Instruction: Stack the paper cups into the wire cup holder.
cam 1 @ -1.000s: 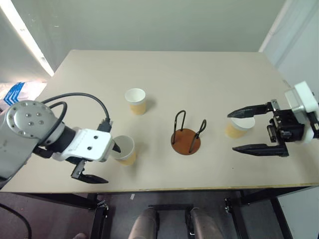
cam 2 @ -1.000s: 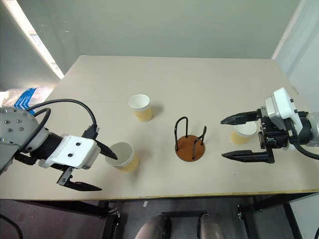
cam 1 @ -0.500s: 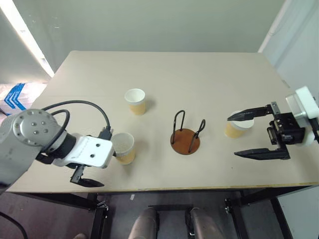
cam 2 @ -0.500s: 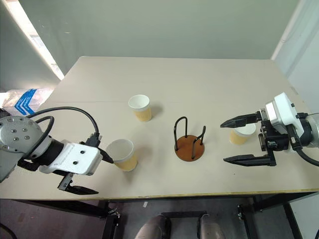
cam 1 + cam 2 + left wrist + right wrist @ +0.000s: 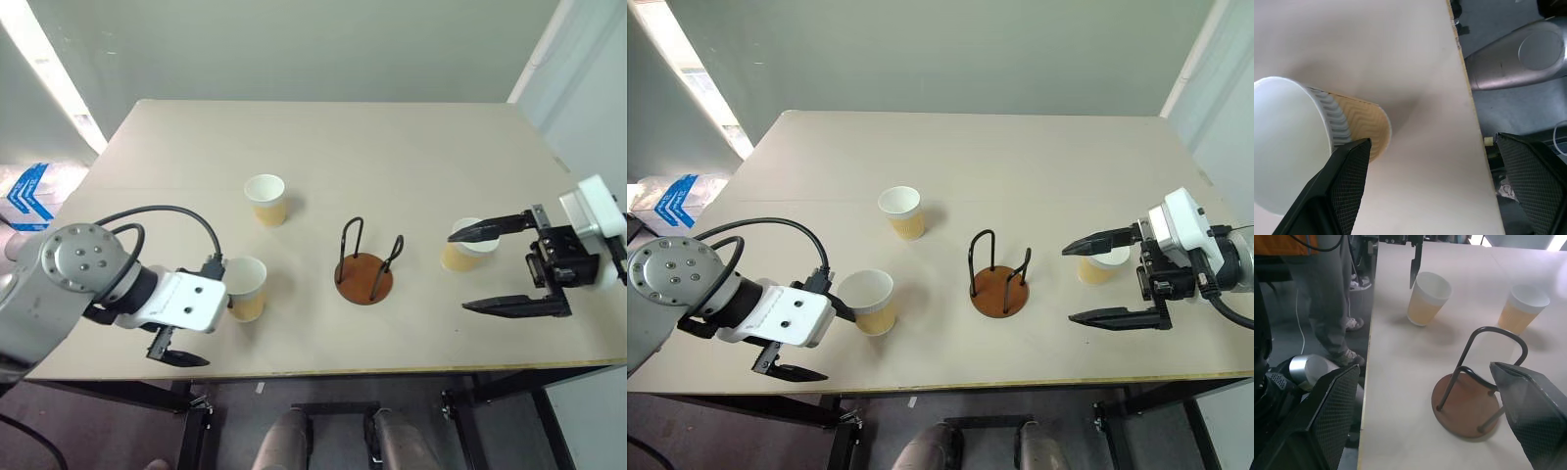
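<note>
In the head views, the wire cup holder (image 5: 363, 277) is seen standing empty mid-surface (image 5: 392, 157), with three paper cups (image 5: 265, 199) upright and empty around it. The left gripper (image 5: 813, 338) is spread wide at the nearest cup, holding nothing; the right gripper (image 5: 500, 269) is likewise wide, one cup partly masked behind its upper finger. In the left wrist view, that cup is cut off. In the right wrist view, a person's legs (image 5: 1337, 308) are cropped.

grey round left arm (image 5: 73, 269) joint with screws, black cable, white wrist, seemingly mesh-textured black fingers (image 5: 1347, 181).
</note>
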`<control>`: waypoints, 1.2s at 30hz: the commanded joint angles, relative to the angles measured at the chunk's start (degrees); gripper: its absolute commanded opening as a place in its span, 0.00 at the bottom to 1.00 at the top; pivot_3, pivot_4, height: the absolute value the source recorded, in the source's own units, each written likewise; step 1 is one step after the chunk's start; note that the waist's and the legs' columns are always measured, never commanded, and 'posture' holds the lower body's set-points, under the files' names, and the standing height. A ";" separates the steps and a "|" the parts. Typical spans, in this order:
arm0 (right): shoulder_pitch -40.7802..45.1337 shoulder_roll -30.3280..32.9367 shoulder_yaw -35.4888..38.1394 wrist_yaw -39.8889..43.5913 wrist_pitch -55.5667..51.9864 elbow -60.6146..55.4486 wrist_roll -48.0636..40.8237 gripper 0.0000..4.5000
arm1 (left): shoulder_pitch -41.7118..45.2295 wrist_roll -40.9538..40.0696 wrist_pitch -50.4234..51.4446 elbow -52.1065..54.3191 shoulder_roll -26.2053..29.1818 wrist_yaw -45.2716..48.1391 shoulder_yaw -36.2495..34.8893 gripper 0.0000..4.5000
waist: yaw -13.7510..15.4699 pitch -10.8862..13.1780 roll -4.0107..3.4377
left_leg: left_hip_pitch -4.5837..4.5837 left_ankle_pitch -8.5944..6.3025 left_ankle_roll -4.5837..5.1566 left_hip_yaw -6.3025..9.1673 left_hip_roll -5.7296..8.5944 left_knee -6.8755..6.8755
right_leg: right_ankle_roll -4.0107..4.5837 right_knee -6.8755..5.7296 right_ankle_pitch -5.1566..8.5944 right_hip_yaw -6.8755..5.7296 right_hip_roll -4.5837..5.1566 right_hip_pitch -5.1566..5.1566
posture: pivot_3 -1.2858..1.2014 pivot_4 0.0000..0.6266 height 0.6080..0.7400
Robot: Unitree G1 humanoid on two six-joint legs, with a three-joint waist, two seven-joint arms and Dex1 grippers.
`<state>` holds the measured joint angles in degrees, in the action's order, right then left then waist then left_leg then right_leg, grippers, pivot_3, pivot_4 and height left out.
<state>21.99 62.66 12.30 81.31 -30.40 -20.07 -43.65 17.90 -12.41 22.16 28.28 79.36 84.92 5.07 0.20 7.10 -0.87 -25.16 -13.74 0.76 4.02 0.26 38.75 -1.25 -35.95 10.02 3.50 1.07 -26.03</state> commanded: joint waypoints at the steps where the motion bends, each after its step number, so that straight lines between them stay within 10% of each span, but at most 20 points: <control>1: 0.16 1.49 1.29 1.24 0.45 -0.31 -0.09 1.00 | -2.29 -1.79 -0.48 2.37 1.54 1.31 -3.26 0.99 | -0.02 0.00 0.00 | 0.00 0.00 0.00 0.00 0.00 0.00 | 0.00 0.00 0.00 0.00 0.00 0.01 | 0.52 0.24 1.00; 16: 2.03 2.27 -0.51 2.55 0.00 0.30 0.74 1.00 | -4.15 -9.45 3.34 8.12 1.69 1.08 -8.02 0.99 | -0.05 -0.02 0.03 | 0.04 -0.02 -0.04 0.01 -0.02 0.00 | 0.03 -0.04 0.02 -0.01 -0.02 0.04 | 0.52 0.24 1.00; 36: 4.08 1.36 -2.02 2.07 0.17 1.05 1.25 1.00 | 4.64 0.62 -2.38 2.27 1.67 -1.29 -2.92 0.99 | -0.07 -0.02 0.02 | 0.06 -0.02 -0.04 0.01 -0.03 0.00 | 0.04 -0.01 0.02 0.00 -0.02 0.04 | 0.52 0.24 1.00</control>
<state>24.81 63.90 9.99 83.67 -30.54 -18.43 -42.43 22.91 -12.88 20.86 31.00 80.53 84.05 3.05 0.13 7.09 -0.84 -25.09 -13.76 0.72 4.04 0.23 38.74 -1.21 -35.96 10.04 3.49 1.05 -25.99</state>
